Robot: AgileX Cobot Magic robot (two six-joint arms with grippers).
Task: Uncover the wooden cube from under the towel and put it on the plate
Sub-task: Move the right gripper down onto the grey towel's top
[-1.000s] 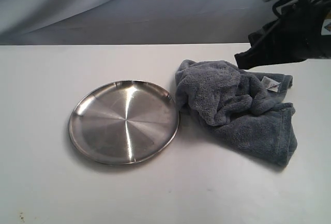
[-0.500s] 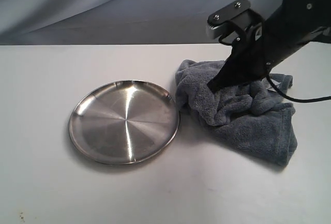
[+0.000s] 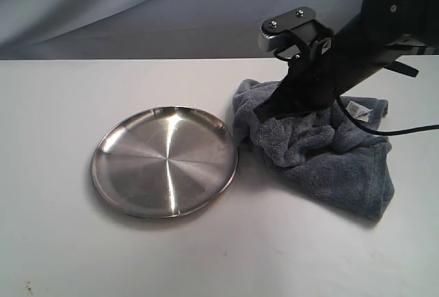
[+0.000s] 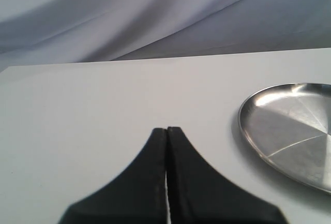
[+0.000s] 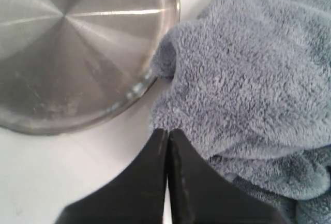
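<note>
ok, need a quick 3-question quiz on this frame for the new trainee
1. Look at the plate. True or false: the wooden cube lies on it.
2. The right gripper is: A) open wide, B) shut and empty, over the edge of the towel, C) shut on a fold of cloth.
3. Fill in: the left gripper is ___, above bare table.

Key: 1 false, the plate is bare and no wooden cube is in view. 2 B. 3 shut.
</note>
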